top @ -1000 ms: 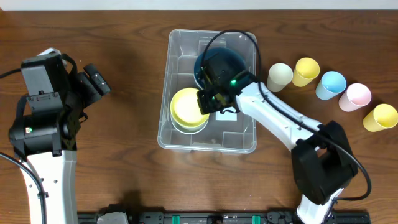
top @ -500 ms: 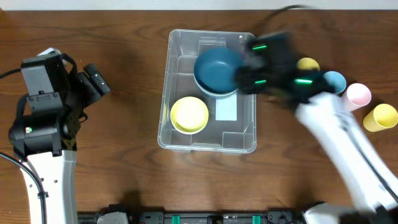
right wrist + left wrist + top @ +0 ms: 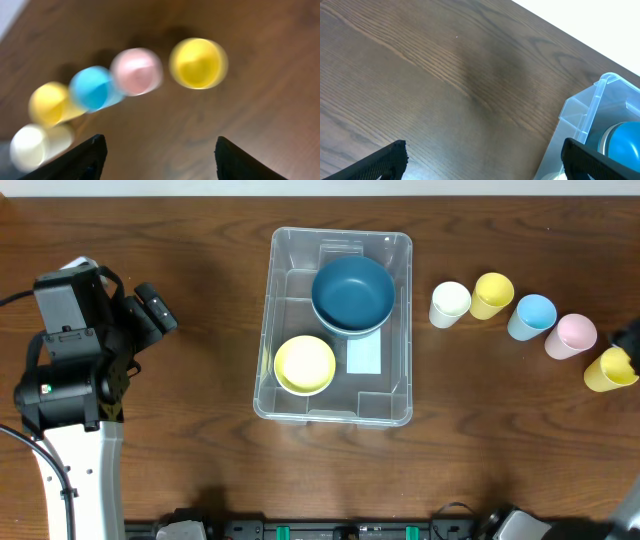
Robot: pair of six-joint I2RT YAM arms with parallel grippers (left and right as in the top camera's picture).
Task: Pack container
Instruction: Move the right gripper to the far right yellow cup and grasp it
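The clear container (image 3: 385,405) sits at centre frame, a blue bowl (image 3: 352,293) at its top end and a yellow bowl (image 3: 304,364) at lower left. The right gripper (image 3: 159,150), inside the bin a second ago, has swung to the row of cups (image 3: 531,316) at right, jaws spread and empty. The left gripper (image 3: 482,147) idles wide open. The cups likely go in next.
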